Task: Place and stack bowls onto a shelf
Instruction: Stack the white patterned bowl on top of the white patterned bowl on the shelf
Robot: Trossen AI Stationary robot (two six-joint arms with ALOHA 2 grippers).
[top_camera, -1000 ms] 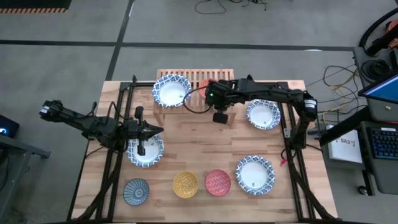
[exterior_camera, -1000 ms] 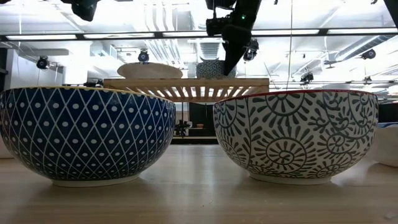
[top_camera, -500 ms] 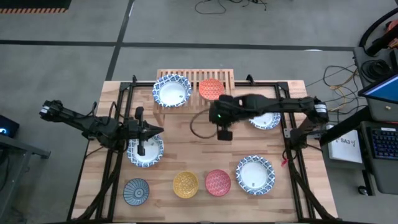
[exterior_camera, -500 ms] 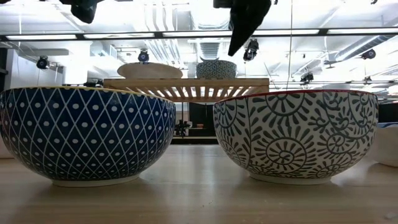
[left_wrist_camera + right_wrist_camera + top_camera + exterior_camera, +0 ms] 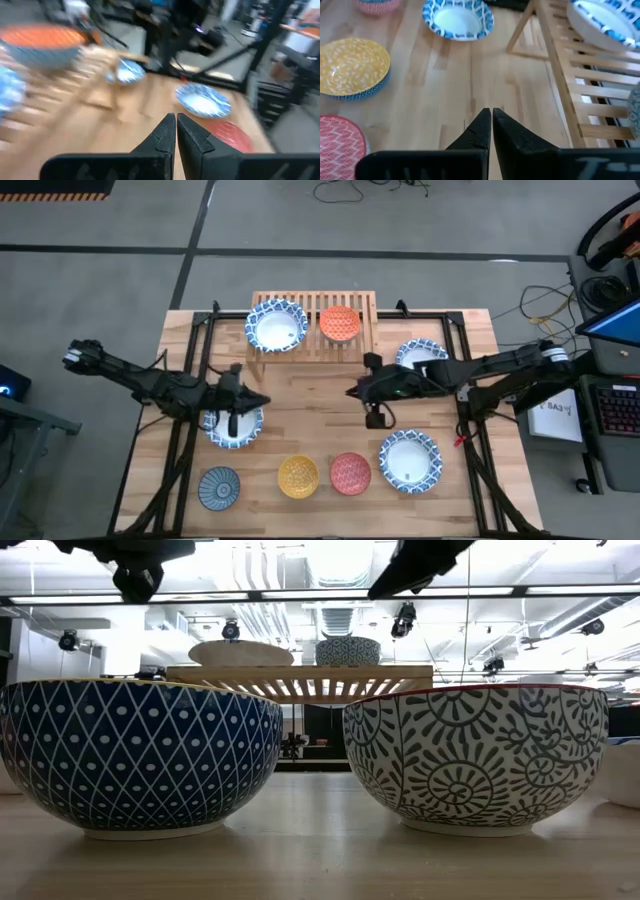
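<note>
Right hand [image 5: 352, 392] withdrawn from slatted wooden shelf [image 5: 362, 310], closed empty, left hand [image 5: 262, 401] closed, round orange bowl [image 5: 340, 323] shelved

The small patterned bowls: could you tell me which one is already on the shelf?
The orange bowl, on the shelf; the others sit along the table's front edge.

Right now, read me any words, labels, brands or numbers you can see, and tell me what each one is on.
White paper sheet on the side desk right of the table: dark print, too small to read.
Patterned bowls, light-wood slatted shelf: no lettering shows. Right gripper: faint lettering, too faint to read.
</note>
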